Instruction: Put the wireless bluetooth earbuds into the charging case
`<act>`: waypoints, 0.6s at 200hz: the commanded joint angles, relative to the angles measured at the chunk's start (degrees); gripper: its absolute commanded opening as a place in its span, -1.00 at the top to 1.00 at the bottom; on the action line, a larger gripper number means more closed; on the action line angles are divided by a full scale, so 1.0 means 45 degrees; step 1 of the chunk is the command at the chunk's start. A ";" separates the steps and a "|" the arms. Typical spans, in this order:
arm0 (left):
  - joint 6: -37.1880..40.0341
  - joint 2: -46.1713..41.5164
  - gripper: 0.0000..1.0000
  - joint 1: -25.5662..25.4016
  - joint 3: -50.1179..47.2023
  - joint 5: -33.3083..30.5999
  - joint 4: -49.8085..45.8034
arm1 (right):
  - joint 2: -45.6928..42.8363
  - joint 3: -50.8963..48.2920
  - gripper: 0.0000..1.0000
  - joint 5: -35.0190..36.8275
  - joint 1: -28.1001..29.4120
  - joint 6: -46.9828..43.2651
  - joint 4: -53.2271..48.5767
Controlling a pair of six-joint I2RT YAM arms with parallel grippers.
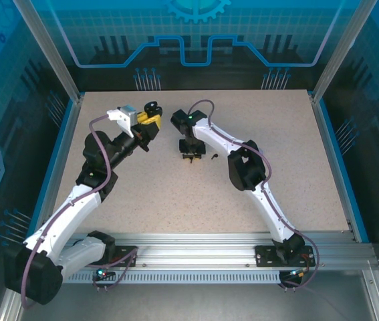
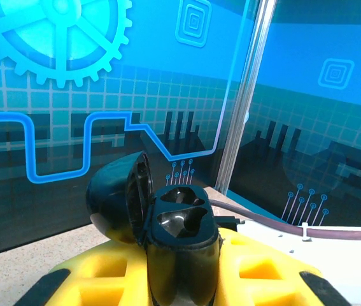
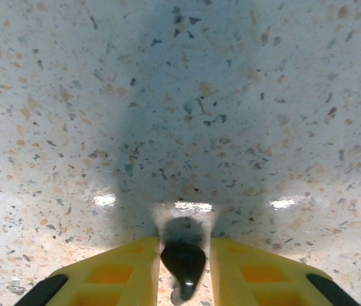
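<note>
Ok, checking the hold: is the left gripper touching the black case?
Touching. The left wrist view shows the open black case wedged between the yellow fingers of the left gripper.

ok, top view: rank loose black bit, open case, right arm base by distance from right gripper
1. Loose black bit, just right of the right gripper.
2. Open case, back and left.
3. Right arm base, near edge.
</note>
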 commanded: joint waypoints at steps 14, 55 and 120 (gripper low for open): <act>-0.0078 0.0046 1.00 0.0028 -0.0122 -0.0150 0.0484 | 0.0691 0.0274 0.50 -0.0032 -0.0198 0.0073 0.0464; -0.0091 0.0041 1.00 0.0027 -0.0124 -0.0092 0.0421 | 0.0689 0.0365 0.63 -0.0109 -0.0198 -0.0103 0.0464; -0.0085 0.0002 1.00 0.0032 -0.0149 0.0085 0.0401 | -0.0726 -0.0552 0.72 0.0154 -0.0154 -0.0940 0.1431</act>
